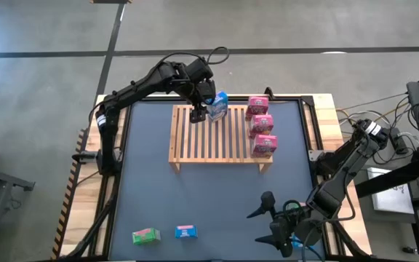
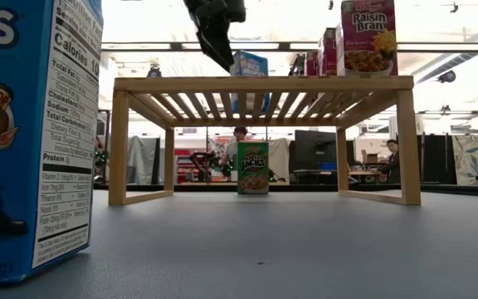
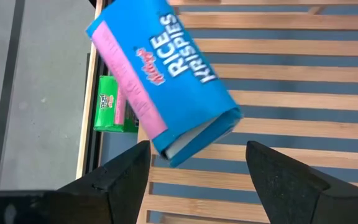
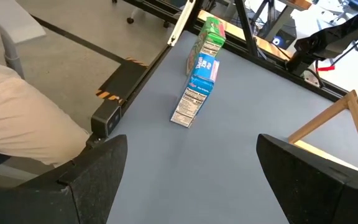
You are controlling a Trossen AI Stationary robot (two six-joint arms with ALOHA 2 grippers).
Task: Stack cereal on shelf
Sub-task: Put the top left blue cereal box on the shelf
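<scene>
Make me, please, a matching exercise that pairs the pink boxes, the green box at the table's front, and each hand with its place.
1 pink boxes
2 green box
3 left hand
4 right hand

A open, over the table's front right
B on the tabletop beside the front blue box
C in a row on the shelf's right side
D open, at the shelf blue box

Pairs: 1-C, 2-B, 3-D, 4-A

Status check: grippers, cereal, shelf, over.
Left gripper open over blue box on shelf. Right gripper open, idle. Three pink boxes shelved. Nothing blocking.
</scene>
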